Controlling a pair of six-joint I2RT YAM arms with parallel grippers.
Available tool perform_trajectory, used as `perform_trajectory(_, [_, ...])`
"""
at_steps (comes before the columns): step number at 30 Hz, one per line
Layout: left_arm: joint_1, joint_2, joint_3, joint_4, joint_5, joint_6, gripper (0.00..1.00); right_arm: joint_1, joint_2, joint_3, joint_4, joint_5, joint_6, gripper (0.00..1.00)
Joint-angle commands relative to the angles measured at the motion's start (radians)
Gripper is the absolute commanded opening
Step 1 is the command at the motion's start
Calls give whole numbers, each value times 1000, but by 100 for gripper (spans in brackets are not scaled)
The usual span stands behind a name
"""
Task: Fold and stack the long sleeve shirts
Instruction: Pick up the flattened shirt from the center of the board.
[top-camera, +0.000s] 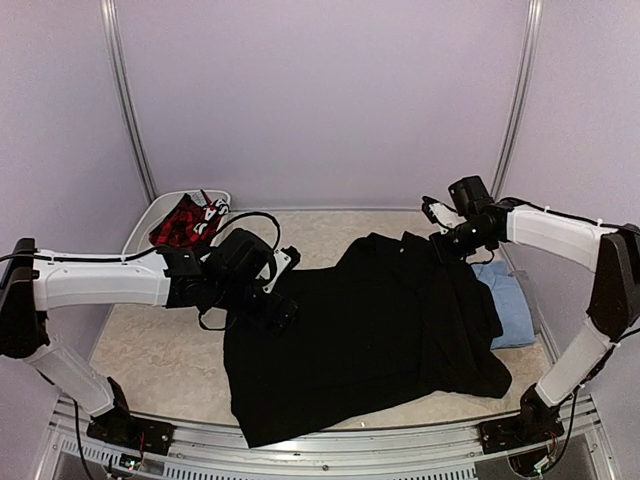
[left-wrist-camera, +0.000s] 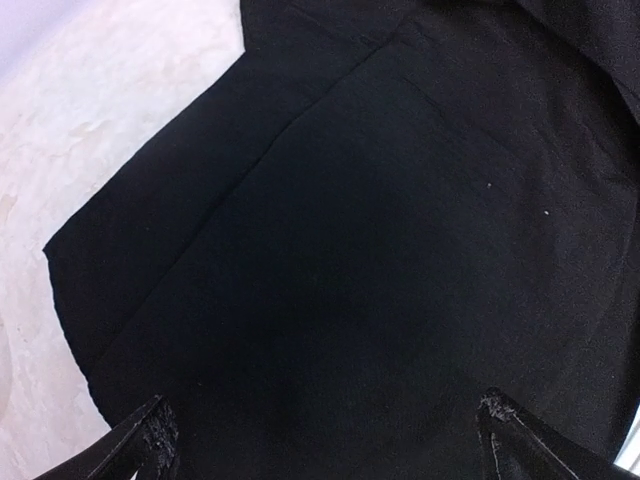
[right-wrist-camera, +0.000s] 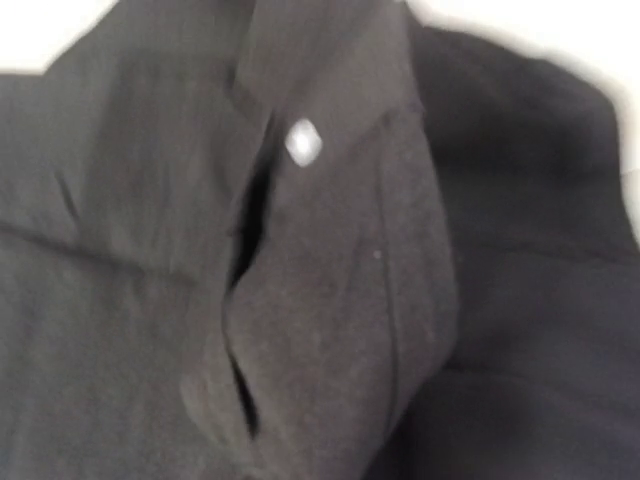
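The black shirt (top-camera: 370, 330) lies across the bench (top-camera: 150, 350), hem at the left, right side overlapping the light blue shirt (top-camera: 508, 300) by the right edge. The left claw (left-wrist-camera: 330, 440) is spread above its left side; the right claw (top-camera: 438, 222) is at the collar, state unclear. Dragging it could displace the blue one.

L arm (top-camera: 100, 285): white tubular links, black joint housings at far left + centre-left of frame, black base block (top-camera: 125, 432) bottom left. Thin black cable (top-camera: 255, 216) loops over the black wrist; another runs along the white link. L pincer (left-wrist-camera: 330, 440): black fingertips (left-wrist-camera: 150, 440), edges scuffed greyish, in bottom corners of wrist view. R arm (top-camera: 550, 232): same white/black scheme, black elbow at right edge, black cam block (top-camera: 468, 193) by wrist, whitish bits at tip. R base (top-camera: 515, 432) black, bottom right.
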Motion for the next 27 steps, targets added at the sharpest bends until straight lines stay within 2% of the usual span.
perform_trajectory(1, [-59,-52,-18,-41,92,7,99,-62,-189,7,-33,-11,14,0])
perform_trajectory(5, [-183,-86,-39,-53,111,78,98,-131,-305,11,-37,-36,17,0])
perform_trajectory(12, [-324,33,13,-202,162,142,94,-146,-303,-2,-17,-52,41,0])
perform_trajectory(16, [-343,99,37,-278,238,164,89,-148,-287,-5,-9,-52,40,0])
perform_trajectory(27, [-365,93,50,-359,225,143,86,-158,-259,-4,-12,-13,29,0])
